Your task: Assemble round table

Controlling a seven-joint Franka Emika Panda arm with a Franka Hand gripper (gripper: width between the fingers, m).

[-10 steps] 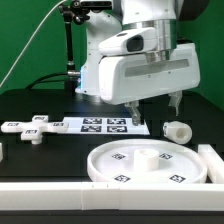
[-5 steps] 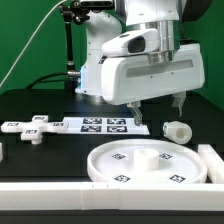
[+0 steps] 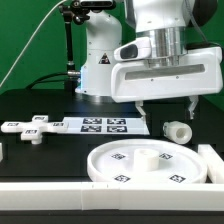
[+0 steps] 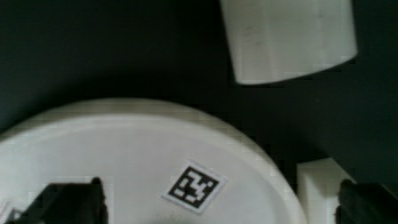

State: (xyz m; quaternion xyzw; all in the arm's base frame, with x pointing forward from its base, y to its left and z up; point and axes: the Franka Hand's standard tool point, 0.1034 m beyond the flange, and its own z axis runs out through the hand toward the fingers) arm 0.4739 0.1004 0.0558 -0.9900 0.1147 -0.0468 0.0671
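Note:
The large rimmed round disc (image 3: pixel 147 163) lies flat at the front of the table, with several tags on it. The short thick leg (image 3: pixel 177 131) lies on the mat just behind the disc's right side in the exterior view. The cross-shaped piece (image 3: pixel 28 128) lies at the exterior view's far left. My gripper (image 3: pixel 165 110) hangs open and empty above the disc's back right part, in front of the leg. In the wrist view the disc (image 4: pixel 125 150) fills the lower part, the leg (image 4: pixel 285 40) shows beyond it, and my gripper (image 4: pixel 217 205) has dark fingers (image 4: pixel 71 200) wide apart.
The marker board (image 3: pixel 105 124) lies flat between the cross-shaped piece and the leg. A long white straight-edged bar (image 3: pixel 212 158) borders the mat along the exterior view's right and front. The arm's base (image 3: pixel 95 60) stands at the back.
My gripper has moved toward the exterior view's right, to above the disc's back right part, short of the leg. It stays open. The parts have not moved.

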